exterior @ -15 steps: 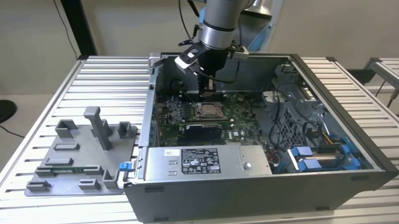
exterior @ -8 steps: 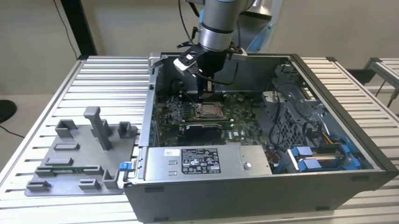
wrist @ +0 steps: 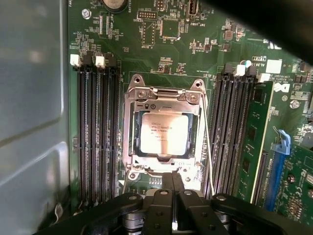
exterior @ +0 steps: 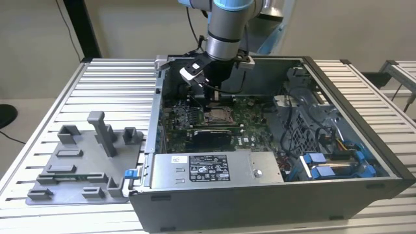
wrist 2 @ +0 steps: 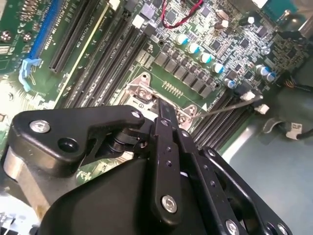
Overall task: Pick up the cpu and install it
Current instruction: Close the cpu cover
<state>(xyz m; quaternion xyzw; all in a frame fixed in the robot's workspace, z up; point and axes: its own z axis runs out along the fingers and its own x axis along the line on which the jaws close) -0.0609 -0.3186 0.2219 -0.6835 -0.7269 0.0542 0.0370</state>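
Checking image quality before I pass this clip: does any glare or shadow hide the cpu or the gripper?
First wrist view: the cpu shows soft glare on its metal top yet is plainly visible in its socket. Second wrist view: the black gripper covers much of the board, evenly lit. Exterior view: the computer case shades its own inside.

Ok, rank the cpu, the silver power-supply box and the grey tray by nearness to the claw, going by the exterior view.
1. cpu, seated in the socket right under the claw.
2. silver power-supply box, along the near wall of the case.
3. grey tray, outside the case, on the exterior view's left.
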